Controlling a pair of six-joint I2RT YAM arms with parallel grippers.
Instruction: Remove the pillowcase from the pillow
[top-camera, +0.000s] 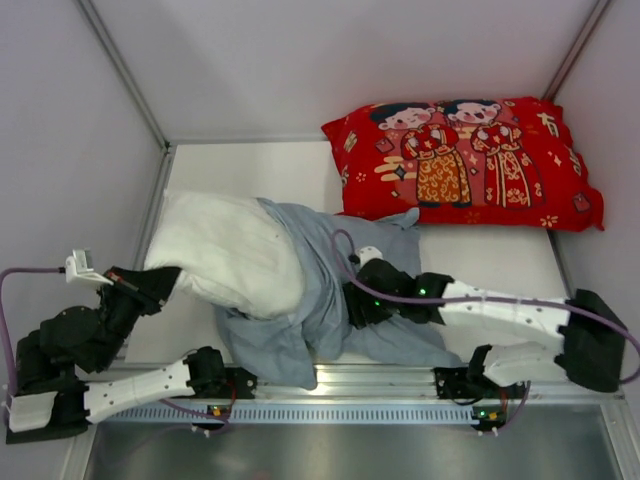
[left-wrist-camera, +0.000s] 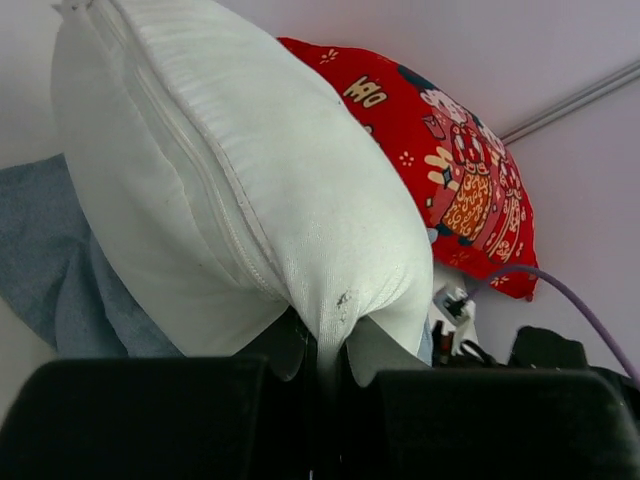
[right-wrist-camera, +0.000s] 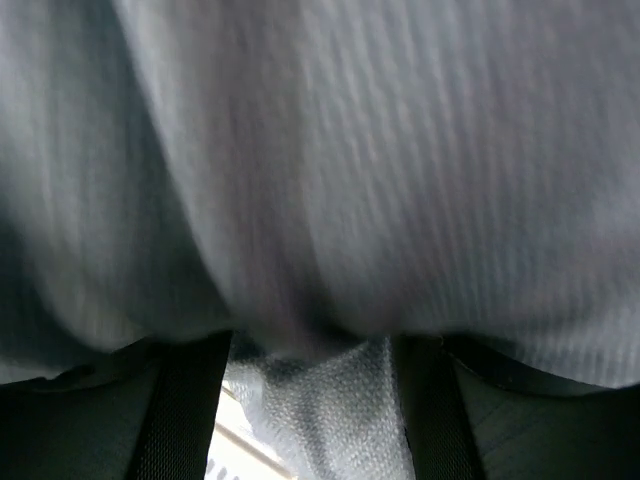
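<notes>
The white pillow lies at the left, its left half out of the pillowcase, which shows its dull blue-grey side and is bunched round the pillow's right end. My left gripper is shut on the pillow's near-left corner; in the left wrist view the corner is pinched between the closed fingers. My right gripper sits on the pillowcase at the middle. In the right wrist view blue-grey cloth fills the frame, and some of it lies between the open fingers.
The red cartoon-print pillow lies at the back right against the wall. White enclosure walls stand close on the left, back and right. A metal rail runs along the near edge by the arm bases.
</notes>
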